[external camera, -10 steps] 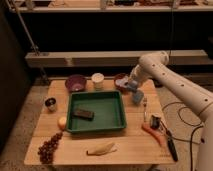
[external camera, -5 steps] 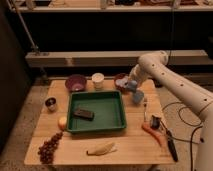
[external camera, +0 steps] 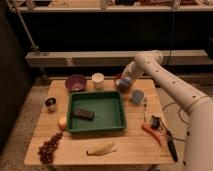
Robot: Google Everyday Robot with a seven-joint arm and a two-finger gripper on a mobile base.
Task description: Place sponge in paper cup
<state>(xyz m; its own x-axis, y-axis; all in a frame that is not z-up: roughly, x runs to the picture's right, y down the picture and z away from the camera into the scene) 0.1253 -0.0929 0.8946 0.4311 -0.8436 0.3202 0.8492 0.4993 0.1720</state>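
Sponge in the grip above the far table edge, paper cup near, not yet filled.
Dim room, low shelf (external camera: 100, 59) behind; wooden table (external camera: 135, 145) bore a green tray (external camera: 122, 112); white arm (external camera: 165, 82) hung over the far edge; paper cup (external camera: 98, 80) stood upright between purple bowl (external camera: 76, 82) and gripper (external camera: 125, 82); fingers were pinched on the sponge (external camera: 127, 80), held beside the cup, away from the bowl; long axis not discernible.

This looks like a robot test lab: a plain wooden table (external camera: 135, 146) on a speckled floor (external camera: 14, 159), bare metal shelving (external camera: 75, 59) at 12 o'clock and a loose cable (external camera: 171, 106) at 3 o'clock. The gripper (external camera: 125, 83), closed on the sponge (external camera: 127, 79), hangs at the table's 1 o'clock.
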